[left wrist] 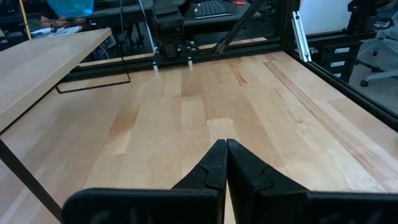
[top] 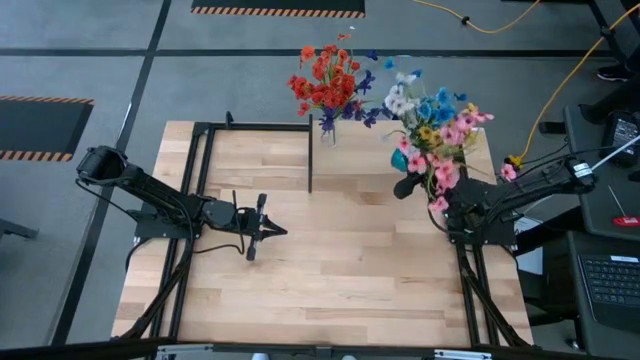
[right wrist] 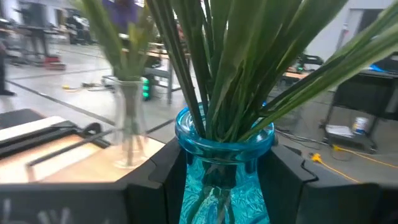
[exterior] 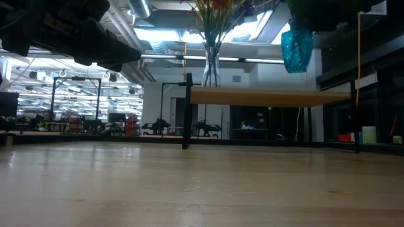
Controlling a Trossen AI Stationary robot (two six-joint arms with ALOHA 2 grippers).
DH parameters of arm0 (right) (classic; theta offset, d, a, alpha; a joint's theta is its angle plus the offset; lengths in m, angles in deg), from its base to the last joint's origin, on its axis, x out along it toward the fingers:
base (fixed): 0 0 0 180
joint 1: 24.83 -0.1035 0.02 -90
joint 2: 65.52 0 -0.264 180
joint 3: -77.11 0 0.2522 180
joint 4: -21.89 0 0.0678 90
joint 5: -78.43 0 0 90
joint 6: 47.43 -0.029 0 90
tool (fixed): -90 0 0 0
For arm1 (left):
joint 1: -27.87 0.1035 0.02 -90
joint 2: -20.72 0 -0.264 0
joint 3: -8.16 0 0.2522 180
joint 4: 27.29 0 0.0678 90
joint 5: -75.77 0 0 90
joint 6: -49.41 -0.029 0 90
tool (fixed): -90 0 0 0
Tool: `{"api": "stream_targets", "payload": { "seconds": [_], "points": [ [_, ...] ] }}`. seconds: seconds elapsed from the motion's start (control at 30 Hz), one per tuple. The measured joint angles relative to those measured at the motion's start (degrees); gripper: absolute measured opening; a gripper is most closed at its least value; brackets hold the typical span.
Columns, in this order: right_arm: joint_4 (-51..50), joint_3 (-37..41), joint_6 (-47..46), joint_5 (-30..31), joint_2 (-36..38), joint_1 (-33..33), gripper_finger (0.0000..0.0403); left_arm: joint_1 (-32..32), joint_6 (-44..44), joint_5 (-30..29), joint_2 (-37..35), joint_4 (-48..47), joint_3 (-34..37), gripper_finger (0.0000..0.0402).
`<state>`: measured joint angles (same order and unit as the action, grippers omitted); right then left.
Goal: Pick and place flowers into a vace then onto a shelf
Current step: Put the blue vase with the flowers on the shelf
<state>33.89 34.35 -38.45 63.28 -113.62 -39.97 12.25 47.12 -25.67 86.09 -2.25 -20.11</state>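
Light-wood table (top: 330,270) fills high view, grey floor around it. Shelf (top: 260,155) stands at far side w/ clear vase (top: 327,130) of red and purple flowers (top: 325,80) on it. Left gripper (top: 268,231) hovers mid-table, fingers pressed together, nothing in them. Right gripper (top: 432,195) by table's right edge pinches blue vase (top: 401,159) w/ pink, blue, white flowers (top: 440,130).

Low view: blue vase (exterior: 297,49) hangs above shelf (exterior: 271,96), not touching; clear vase (exterior: 211,66) rests on it.

Left wrist: fingers (left wrist: 214,168) closed over bare table (left wrist: 298,112).

Right wrist: fingers (right wrist: 163,171) clamp blue vase (right wrist: 224,168), green stalks (right wrist: 230,62) upright; clear vase (right wrist: 127,121) beyond.
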Motion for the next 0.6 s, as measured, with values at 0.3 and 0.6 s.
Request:
{"api": "stream_targets", "payload": {
  "seconds": [0.3,0.6],
  "points": [
    [-3.2,0.0,-1.2,-6.1,0.0,6.2,0.0154,0.0,0.0,0.0,0.0,0.0,0.0,0.0002],
    [-8.7,0.0,-4.6,-16.2,1.1,15.7,0.0154,0.0,0.0,0.0,0.0,0.0,0.0,0.0002]
  ]
}}
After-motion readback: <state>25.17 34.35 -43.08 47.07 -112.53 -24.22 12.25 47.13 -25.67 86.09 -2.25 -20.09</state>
